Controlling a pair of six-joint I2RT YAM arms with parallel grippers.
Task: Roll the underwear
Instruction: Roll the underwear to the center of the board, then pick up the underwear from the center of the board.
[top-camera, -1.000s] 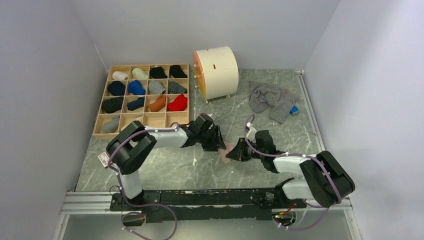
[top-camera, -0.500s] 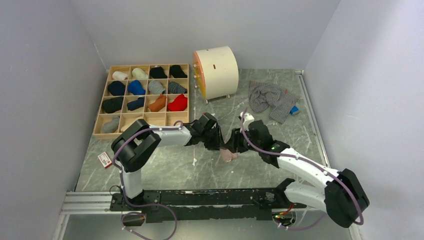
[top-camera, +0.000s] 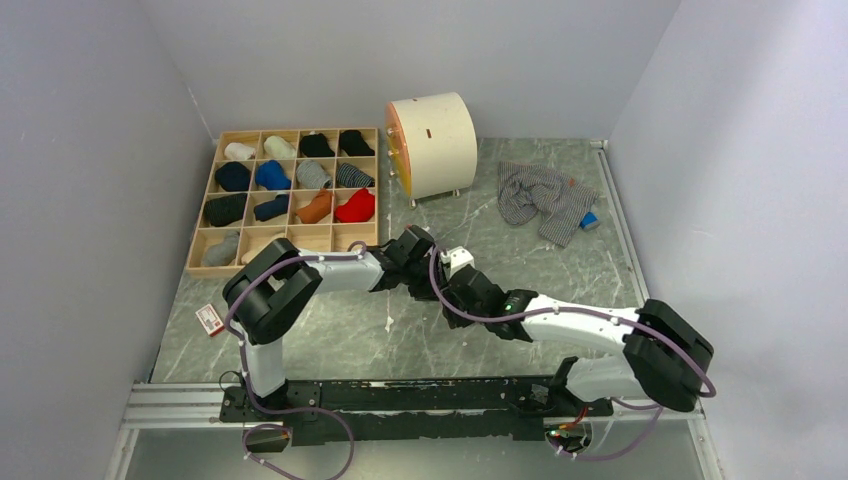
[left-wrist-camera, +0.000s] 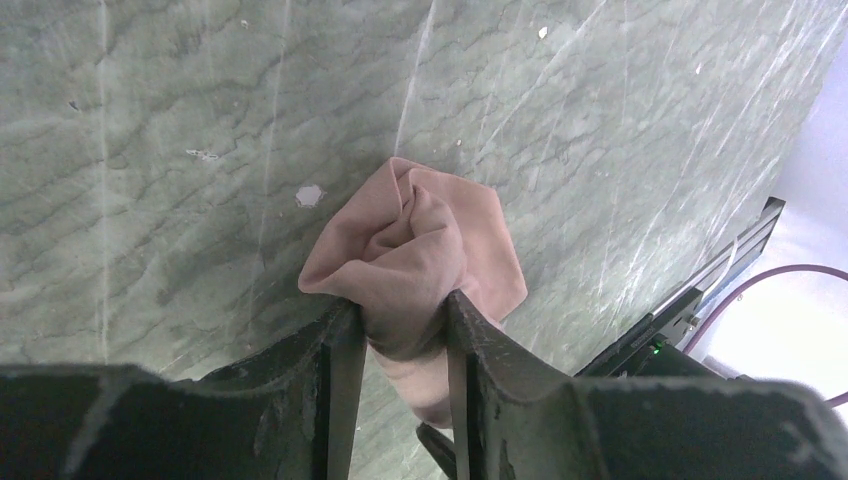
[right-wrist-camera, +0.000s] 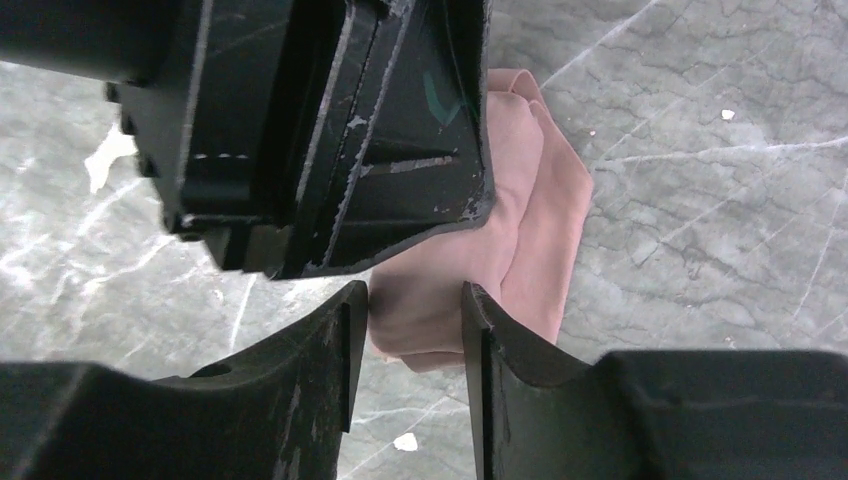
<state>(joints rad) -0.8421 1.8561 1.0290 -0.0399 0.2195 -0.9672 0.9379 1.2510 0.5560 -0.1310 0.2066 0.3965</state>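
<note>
The pale pink underwear (left-wrist-camera: 420, 230) is bunched into a loose roll above the marble table. My left gripper (left-wrist-camera: 405, 330) is part open, and its fingers straddle the roll's middle. My right gripper (right-wrist-camera: 415, 320) is open, with the roll's lower end (right-wrist-camera: 440, 290) between its fingers; the left gripper's fingers (right-wrist-camera: 400, 150) sit just above. In the top view both grippers meet at mid-table, left gripper (top-camera: 430, 278), right gripper (top-camera: 455, 285), and hide the pink cloth. The grey striped underwear (top-camera: 540, 198) lies crumpled at the back right.
A wooden compartment box (top-camera: 200, 268) with several rolled garments stands at the back left. A cream drum (top-camera: 432, 145) stands behind the grippers. A small blue block (top-camera: 589, 220) lies beside the striped cloth, and a red-white tag (top-camera: 209, 319) lies at the left.
The right arm lifted, opened its jaws and swung left to straddle the pink roll's end. The left gripper closed partway around the roll and stayed put.
</note>
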